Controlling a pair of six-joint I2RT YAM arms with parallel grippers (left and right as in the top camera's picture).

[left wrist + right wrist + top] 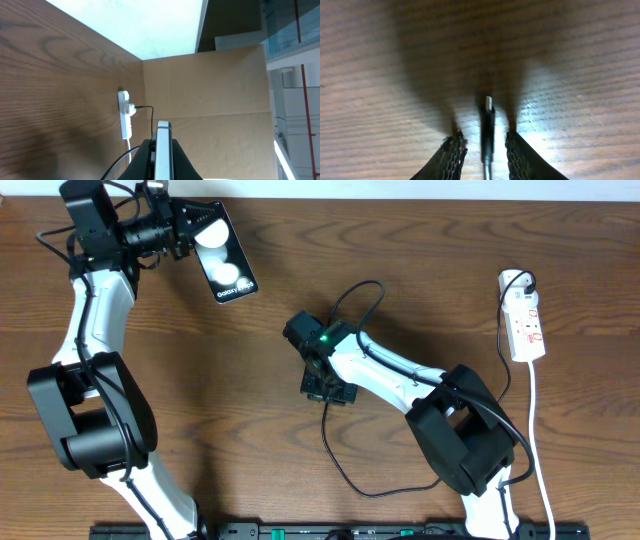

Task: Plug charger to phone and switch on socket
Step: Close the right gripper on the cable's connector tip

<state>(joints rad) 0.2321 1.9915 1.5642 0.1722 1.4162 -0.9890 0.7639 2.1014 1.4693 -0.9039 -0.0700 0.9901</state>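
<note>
Black phone (225, 252) is clamped in the left jaws, while the right jaws stand partly open astride the charger (487, 129) plug, low over the tabletop (580, 60).

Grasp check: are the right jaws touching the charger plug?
Apart. Right wrist view: charger plug lies between the right gripper jaws, table showing either side.
</note>
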